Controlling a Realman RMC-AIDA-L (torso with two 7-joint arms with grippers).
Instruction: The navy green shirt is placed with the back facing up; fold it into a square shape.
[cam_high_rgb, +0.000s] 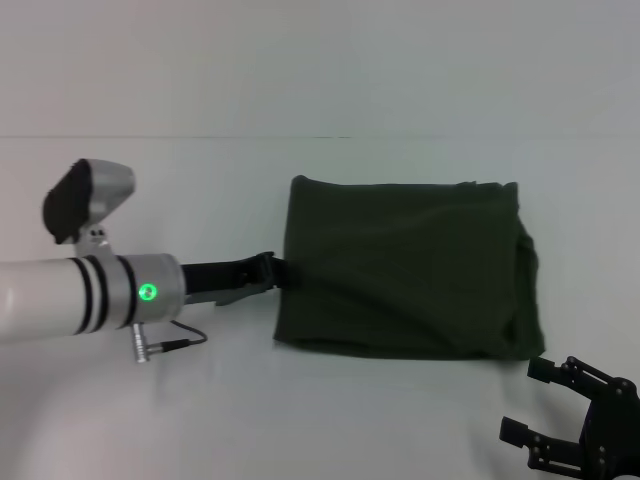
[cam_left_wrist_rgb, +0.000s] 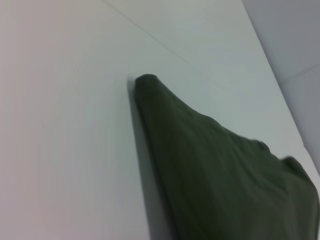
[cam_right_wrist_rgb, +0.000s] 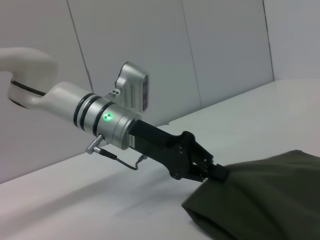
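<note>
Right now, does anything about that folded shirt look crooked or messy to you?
Mostly tidy. The navy green shirt lies folded into a rough rectangle on the table. Its right edge bunches into uneven layers rather than a clean line. The left gripper pinches the shirt's left edge, lifting it slightly. The right gripper waits open near the front right corner.

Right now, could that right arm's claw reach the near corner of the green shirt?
Probably yes. The right gripper hangs open just off the navy green shirt, nothing between them. The left gripper grips the opposite edge, out of its way.
</note>
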